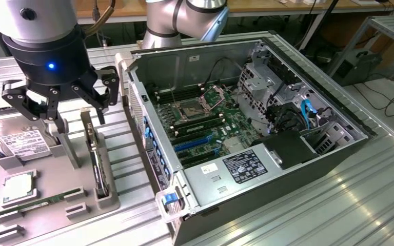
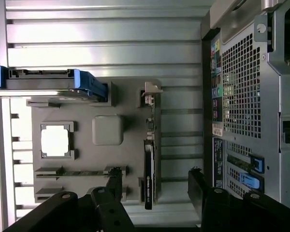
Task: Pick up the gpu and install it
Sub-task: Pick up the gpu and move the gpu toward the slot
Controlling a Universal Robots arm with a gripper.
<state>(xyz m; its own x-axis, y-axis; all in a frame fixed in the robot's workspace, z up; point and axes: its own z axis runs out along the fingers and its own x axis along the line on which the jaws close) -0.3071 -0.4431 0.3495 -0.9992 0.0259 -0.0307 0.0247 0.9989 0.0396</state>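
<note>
Above the grey holder tray (image 1: pixel 46 215) on the slatted metal worktop (image 1: pixel 361 200), the gripper (image 1: pixel 75 117) hangs with its jaws spread fully wide and with nothing between them. The gpu (image 1: pixel 100 166) stands on its long edge in a slot on the side of the tray nearest the open computer case (image 1: pixel 307 154), its pale bracket end toward the arm's base. In the wrist view the gpu (image 2: pixel 149 176) appears as a thin dark line that runs between the two fingers (image 2: pixel 115 178), apart from both of them, so the jaws seem lined up across its thickness. The hard drive (image 1: pixel 20 143), the processor (image 1: pixel 18 187) and the RAM stick (image 1: pixel 41 201) sit in their own places on the tray, away from the card. I judge that the pick-up step is in hand and not yet done: the card is not gripped, and the blue slots (image 1: pixel 193 143) on the motherboard are free. In my judgement the grasp asks for a straight descent that keeps the card centred between the jaws, and a closing on its flat faces without pushing the tray's slot walls, because the card is thin and could tilt.
</note>
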